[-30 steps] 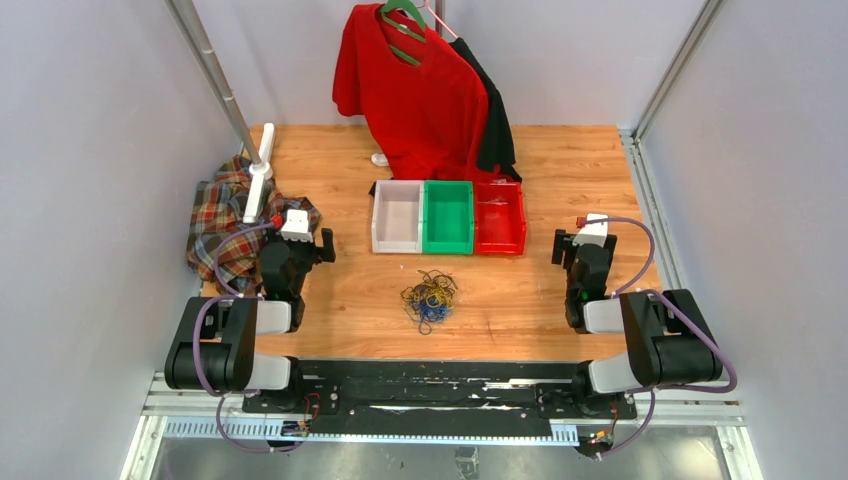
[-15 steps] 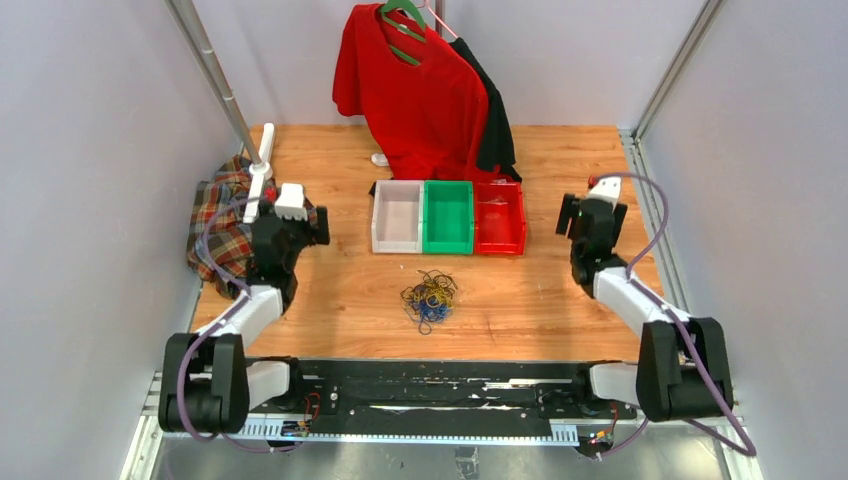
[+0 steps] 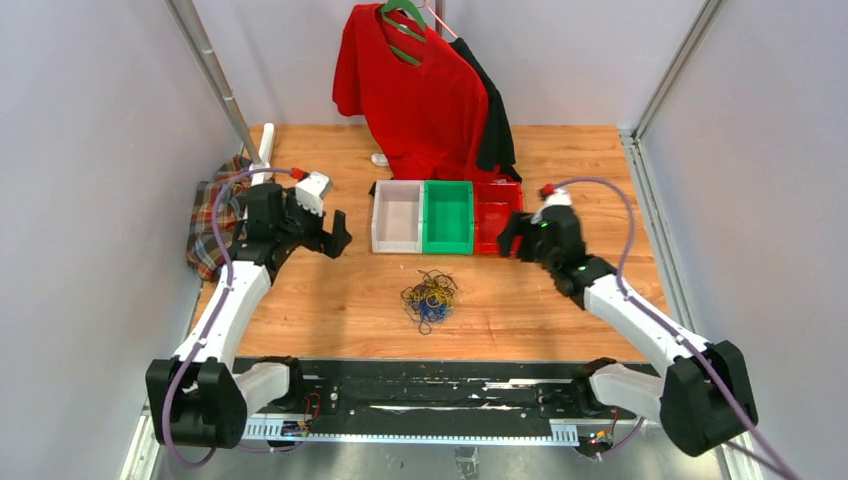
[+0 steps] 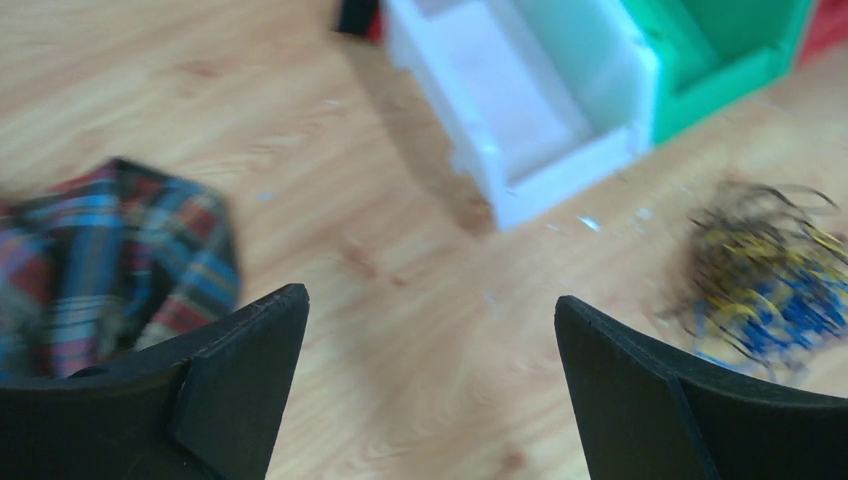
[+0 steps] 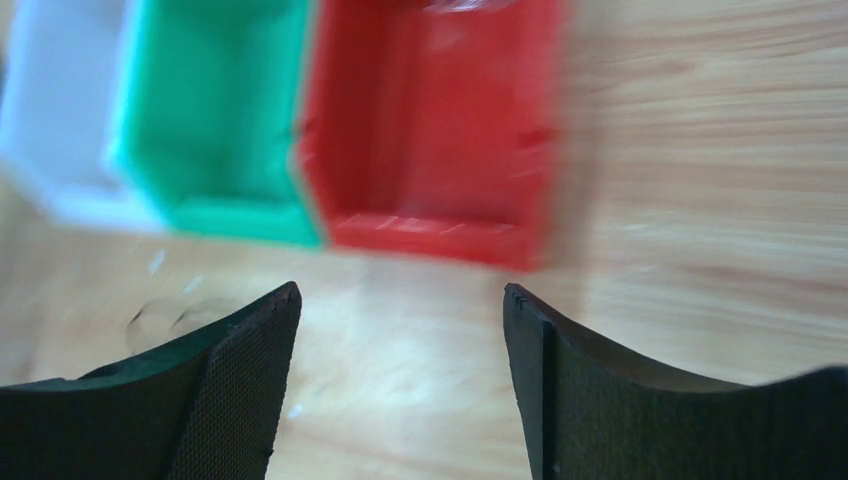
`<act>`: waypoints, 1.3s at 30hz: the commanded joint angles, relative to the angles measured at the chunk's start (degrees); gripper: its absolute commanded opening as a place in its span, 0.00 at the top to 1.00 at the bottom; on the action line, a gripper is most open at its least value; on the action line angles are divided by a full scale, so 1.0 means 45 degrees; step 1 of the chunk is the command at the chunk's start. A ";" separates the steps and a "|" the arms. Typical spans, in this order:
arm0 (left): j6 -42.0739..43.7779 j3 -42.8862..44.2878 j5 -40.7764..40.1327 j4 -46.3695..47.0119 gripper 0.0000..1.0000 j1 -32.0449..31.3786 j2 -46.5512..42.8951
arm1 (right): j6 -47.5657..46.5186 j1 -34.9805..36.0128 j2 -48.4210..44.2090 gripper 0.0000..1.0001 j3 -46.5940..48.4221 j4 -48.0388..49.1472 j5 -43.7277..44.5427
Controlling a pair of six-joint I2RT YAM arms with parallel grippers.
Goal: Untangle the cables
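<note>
Top external view: the cables (image 3: pixel 429 298) lie as one tangled heap of yellow, blue and black on the worktop (image 3: pixel 330 290). They are just in front of the green bin (image 3: pixel 447 217), which stands between the white bin (image 3: pixel 398 217) and the red bin (image 3: pixel 497 215). My left end effector (image 3: pixel 335 237) hangs left of the white bin, and my right end effector (image 3: pixel 508 238) is at the near side of the red bin. Both are apart from the heap.

Left wrist view: the jaws stand wide apart and grip nothing. The cables (image 4: pixel 770 270) are at the right, and a plaid cloth (image 4: pixel 110 250) is at the left.

Right wrist view: the jaws are also apart and grip nothing, over the wood in front of the red bin (image 5: pixel 440 120).
</note>
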 commanded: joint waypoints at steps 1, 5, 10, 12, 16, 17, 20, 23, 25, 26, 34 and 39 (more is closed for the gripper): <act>0.0456 0.0456 0.2191 -0.2318 0.02 -0.1008 0.0264 | -0.0094 0.3259 -0.0163 0.29 -0.0139 0.0005 0.0100; -0.0079 0.0291 0.2384 -0.1876 0.02 -0.2040 0.0623 | -0.0491 0.4862 0.0985 0.32 -0.0696 0.1873 -0.1319; -0.0494 0.0523 0.2655 -0.1353 0.02 -0.3281 0.1783 | -0.1030 0.5385 0.3323 0.32 -0.0306 0.3353 -0.3072; -0.0553 0.0692 0.2808 -0.1222 0.02 -0.3639 0.2335 | -0.1166 0.5369 0.4092 0.36 0.0018 0.3698 -0.3777; -0.0887 0.0925 0.3213 -0.0812 0.02 -0.4004 0.3337 | -0.1260 0.5389 0.5172 0.52 0.0529 0.4095 -0.5028; -0.0946 0.0929 0.3326 -0.0739 0.01 -0.4041 0.3493 | -0.1227 0.5389 0.5358 0.58 0.0595 0.4231 -0.5236; -0.1170 0.0877 0.3623 -0.0514 0.01 -0.4084 0.3652 | -0.0904 0.5406 0.5535 0.72 0.0542 0.4807 -0.5799; -0.1511 0.0806 0.4017 -0.0409 0.00 -0.4085 0.3554 | -0.0781 0.5555 0.5374 0.85 0.0475 0.4995 -0.5942; -0.1664 0.0713 0.4293 -0.0482 0.02 -0.4076 0.3390 | -0.0792 0.5802 0.5192 0.93 0.0529 0.4888 -0.5925; -0.1690 0.0673 0.4392 -0.0527 0.03 -0.4074 0.3268 | -0.0801 0.5926 0.5097 0.96 0.0573 0.4777 -0.5922; -0.0366 0.0588 0.5468 -0.1987 0.16 -0.4085 0.2352 | -0.1054 0.7031 0.4272 1.00 0.1388 0.3764 -0.5413; 0.0606 0.1008 0.6056 -0.3299 0.29 -0.4090 0.2410 | -0.1199 0.7233 0.3827 0.99 0.1880 0.3413 -0.5467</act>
